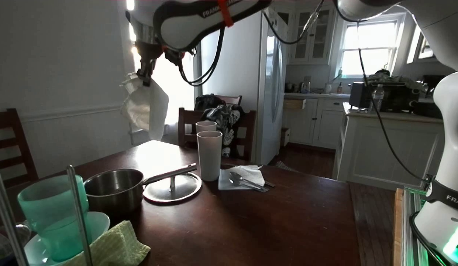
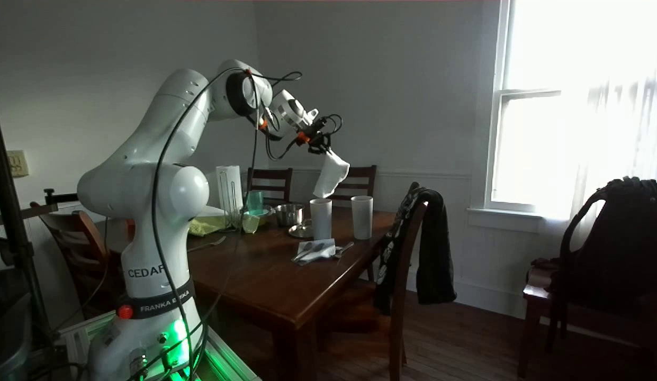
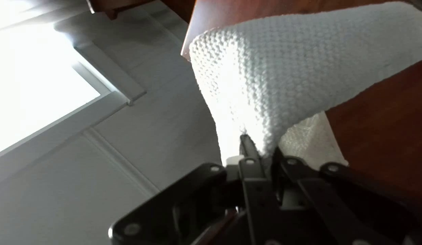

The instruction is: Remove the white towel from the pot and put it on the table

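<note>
Gleaming near the window, brown table below; towel hanging from hand

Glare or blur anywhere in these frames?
In an exterior view, window blown out, backpack nearly black; in an exterior view, white glare on the wooden table; wrist view, knit towel partly overexposed, claw dark, slightly soft.

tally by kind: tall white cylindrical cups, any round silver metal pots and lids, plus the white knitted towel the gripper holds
Tall white cylindrical cups: 2
Round silver metal pot: 1
Round silver metal lid: 1
White knitted towel: 1
Total: 5
</note>
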`<state>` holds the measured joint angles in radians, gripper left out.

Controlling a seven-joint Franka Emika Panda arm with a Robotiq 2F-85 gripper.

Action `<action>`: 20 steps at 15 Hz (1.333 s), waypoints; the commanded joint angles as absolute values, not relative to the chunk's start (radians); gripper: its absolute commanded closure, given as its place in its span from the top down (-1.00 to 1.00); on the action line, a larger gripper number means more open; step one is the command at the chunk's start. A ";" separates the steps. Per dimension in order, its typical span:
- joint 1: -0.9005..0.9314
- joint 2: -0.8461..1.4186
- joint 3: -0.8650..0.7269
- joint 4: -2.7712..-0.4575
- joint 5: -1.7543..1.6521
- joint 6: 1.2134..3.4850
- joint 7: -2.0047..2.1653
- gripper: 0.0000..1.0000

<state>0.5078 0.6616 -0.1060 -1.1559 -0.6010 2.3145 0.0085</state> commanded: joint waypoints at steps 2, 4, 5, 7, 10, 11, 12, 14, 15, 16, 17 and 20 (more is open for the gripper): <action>0.478 0.830 -0.100 -1.038 -0.557 2.351 0.091 -0.95; 0.467 0.878 -0.095 -1.019 -0.540 2.360 0.120 -0.95; 0.464 0.897 -0.096 -1.010 -0.532 2.359 0.133 -0.95; 0.456 0.925 -0.095 -1.005 -0.514 2.355 0.161 -0.95; 0.452 0.942 -0.101 -1.013 -0.505 2.350 0.190 -0.93; 0.453 0.940 -0.095 -1.017 -0.502 2.347 0.185 -0.31; 0.457 0.933 -0.092 -1.024 -0.503 2.348 0.184 -0.27; 0.468 0.892 -0.057 -1.047 -0.475 2.305 0.166 -0.01; 0.481 0.862 -0.044 -1.064 -0.461 2.261 0.175 0.12; 0.493 0.841 -0.036 -1.070 -0.452 2.223 0.185 0.25; 0.508 0.810 -0.023 -1.087 -0.436 2.169 0.202 0.40; 0.538 0.723 0.009 -1.150 -0.384 2.066 0.276 0.81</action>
